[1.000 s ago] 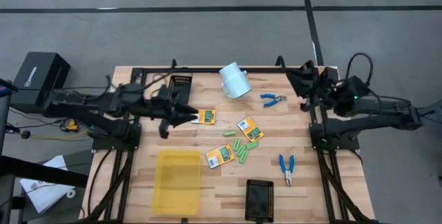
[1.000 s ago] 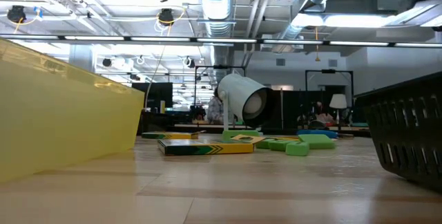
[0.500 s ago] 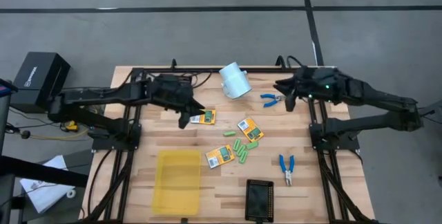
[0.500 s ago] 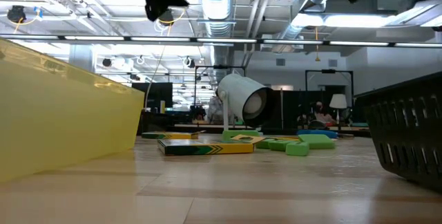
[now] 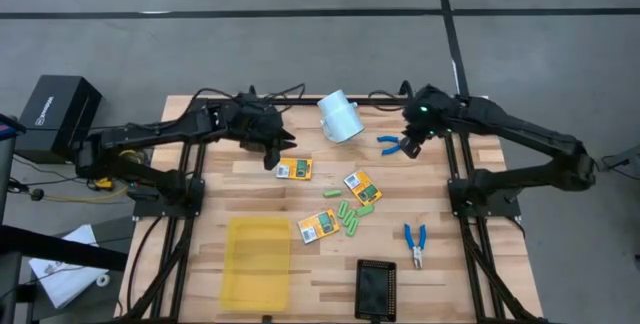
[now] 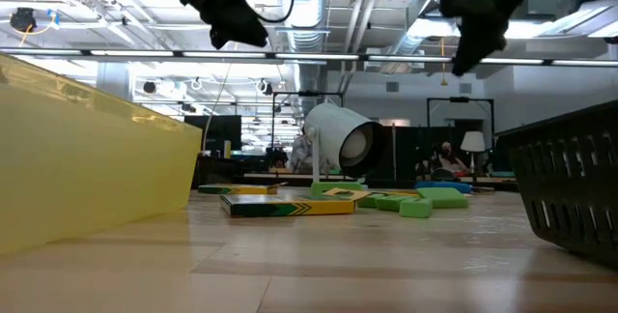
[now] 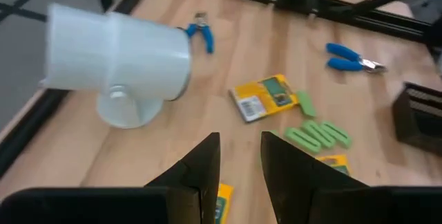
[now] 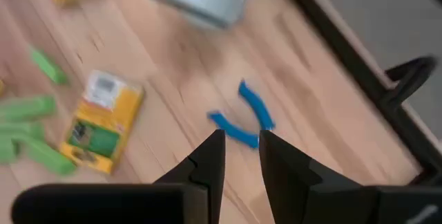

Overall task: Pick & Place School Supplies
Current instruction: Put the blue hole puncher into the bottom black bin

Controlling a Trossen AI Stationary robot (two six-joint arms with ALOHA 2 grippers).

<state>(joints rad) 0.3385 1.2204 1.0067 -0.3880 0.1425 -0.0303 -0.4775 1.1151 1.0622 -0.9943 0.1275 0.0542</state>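
Early stage: nothing is sorted. The left pincer (image 5: 277, 157), fingers narrowly parted and empty, hovers over the far-left orange box (image 5: 295, 169). The right pincer (image 5: 411, 144), likewise empty, hovers above the far blue pliers (image 5: 393, 144). Remaining supplies lie loose mid-table (image 5: 200, 264).

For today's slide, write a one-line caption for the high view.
Left gripper above an orange-yellow box; right gripper above blue-handled pliers.

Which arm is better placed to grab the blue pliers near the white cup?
Right. The right gripper hangs just beside those blue pliers, which show past its fingers in its wrist view. The left gripper is to the left of the white cup, over an orange box.
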